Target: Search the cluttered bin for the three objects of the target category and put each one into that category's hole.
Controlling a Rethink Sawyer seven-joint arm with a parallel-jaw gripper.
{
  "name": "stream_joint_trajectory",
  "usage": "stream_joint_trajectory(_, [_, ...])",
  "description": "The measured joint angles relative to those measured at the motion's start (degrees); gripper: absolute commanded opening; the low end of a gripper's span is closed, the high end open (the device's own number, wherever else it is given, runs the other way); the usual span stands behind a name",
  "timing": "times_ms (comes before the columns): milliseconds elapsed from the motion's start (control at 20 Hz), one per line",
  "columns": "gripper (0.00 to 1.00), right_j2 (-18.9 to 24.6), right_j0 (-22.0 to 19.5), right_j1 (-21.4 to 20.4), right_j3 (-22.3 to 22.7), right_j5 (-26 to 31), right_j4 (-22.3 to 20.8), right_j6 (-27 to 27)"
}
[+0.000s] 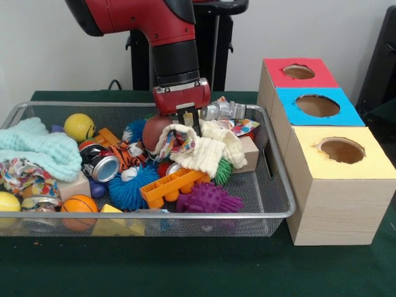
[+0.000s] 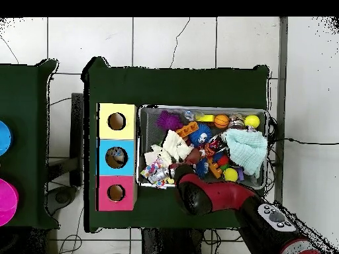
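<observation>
The red tool (image 1: 187, 119) hangs over a cream knitted cloth (image 1: 204, 151) in the wire bin (image 1: 281, 192); soft, light, best pinched at a raised fold.

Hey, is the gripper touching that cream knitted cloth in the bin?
Touching. In the front view the gripper has its fingertips pressed into the cream knitted cloth, no gap between them.

I can't tell the gripper (image 1: 187, 120) state: its tips are sunk in the cream knit cloth (image 1: 207, 151). The arm hides it overhead. The maroon ball (image 1: 153, 132) just beside it is half covered. Well off to its side, the yellow ball (image 1: 7, 202) is cut by the frame edge.
</observation>
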Motion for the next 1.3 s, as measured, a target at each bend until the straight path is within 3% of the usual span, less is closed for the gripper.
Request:
stream_joint_trajectory(850, [1.0, -0.3, 0.5, -0.7, 0.4, 0.1, 0.9, 0.0])
stream_joint_trajectory(1000, [1.0, -0.1, 0.5, -1.7, 0.6, 1.6, 2.4, 0.0])
stream_joint_trajectory(1300, [1.0, 1.0, 0.4, -5.8, 0.7, 12.7, 6.7, 0.0])
